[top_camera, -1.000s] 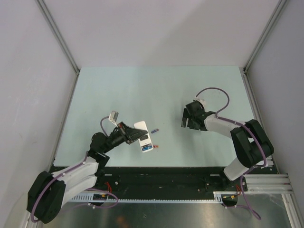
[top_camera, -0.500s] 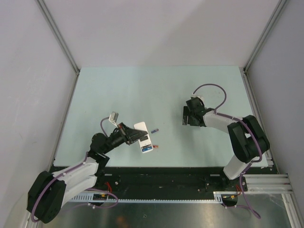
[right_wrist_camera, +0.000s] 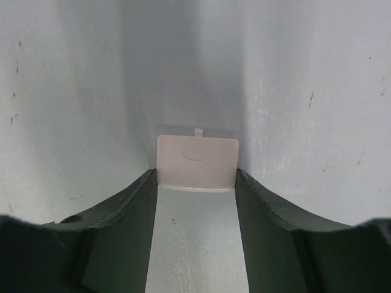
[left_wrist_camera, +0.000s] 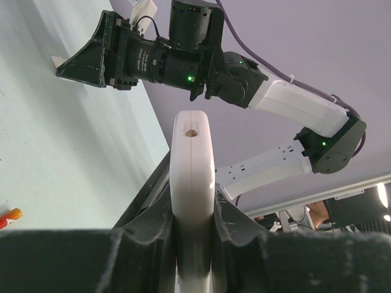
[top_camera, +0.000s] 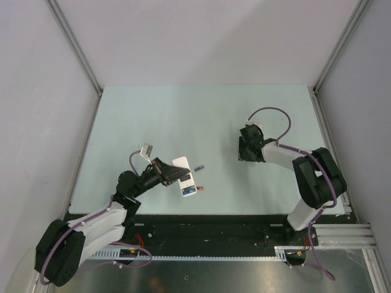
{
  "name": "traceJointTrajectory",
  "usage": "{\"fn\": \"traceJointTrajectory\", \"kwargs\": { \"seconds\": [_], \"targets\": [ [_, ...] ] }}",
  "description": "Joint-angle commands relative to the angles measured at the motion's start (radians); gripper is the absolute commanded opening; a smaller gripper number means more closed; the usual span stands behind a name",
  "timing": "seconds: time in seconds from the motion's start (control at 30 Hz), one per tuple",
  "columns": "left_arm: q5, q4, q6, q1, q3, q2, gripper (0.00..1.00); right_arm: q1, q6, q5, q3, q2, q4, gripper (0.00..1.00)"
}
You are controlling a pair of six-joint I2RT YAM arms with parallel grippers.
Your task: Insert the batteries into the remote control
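Top-down cam first: the left gripper [top_camera: 175, 173] was clamped on the remote control [top_camera: 182, 163], holding it near the front left of the table [top_camera: 183, 116]. A dark blue battery [top_camera: 198, 168] lay just right of the remote, and a red battery [top_camera: 201, 188] sat by its near end, both loose on the table. The right gripper [top_camera: 245, 152] was well off to the right, tipped down at the surface.

Left wrist cam: the remote stood edge-on, squeezed between the two fingers [left_wrist_camera: 146, 226], with a small hole showing in its top end. The red battery was at the left edge of the shot, and the right gripper was across the table with a small white piece under its tip.

Right wrist cam: that piece was a white battery cover [right_wrist_camera: 197, 159] (little tab and a ribbed oval on it) lying flat. Both fingers [right_wrist_camera: 122, 207] sat right against its sides, so it looked pinched.
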Motion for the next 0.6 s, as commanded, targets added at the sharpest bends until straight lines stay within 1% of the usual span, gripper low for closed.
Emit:
{"fn": "traceJointTrajectory", "kwargs": {
  "seconds": [0.0, 0.07, 0.23, 0.37, 0.47, 0.5, 0.57],
  "targets": [
    [0.005, 0.043, 0.013, 0.007, 0.006, -0.001, 0.00, -0.001, 0.018, -0.019, 0.017, 0.015, -0.031, 0.48],
    [0.005, 0.042, 0.013, 0.006, 0.006, 0.000, 0.00, 0.002, 0.026, -0.024, 0.017, 0.009, -0.031, 0.43],
    [0.000, 0.042, 0.013, 0.006, 0.007, 0.005, 0.00, 0.013, 0.042, -0.030, 0.017, -0.031, -0.052, 0.41],
    [-0.011, 0.042, 0.005, 0.006, 0.019, 0.025, 0.00, 0.039, 0.050, -0.035, 0.017, -0.114, -0.091, 0.40],
    [-0.018, 0.042, 0.002, 0.007, 0.041, 0.057, 0.00, 0.079, 0.053, -0.035, 0.017, -0.206, -0.144, 0.40],
    [-0.020, 0.043, 0.002, 0.006, 0.055, 0.065, 0.00, 0.091, 0.055, -0.033, 0.019, -0.262, -0.175, 0.40],
    [-0.031, 0.043, 0.000, 0.004, 0.067, 0.092, 0.00, 0.137, 0.061, -0.030, 0.019, -0.319, -0.204, 0.39]
  ]
}}
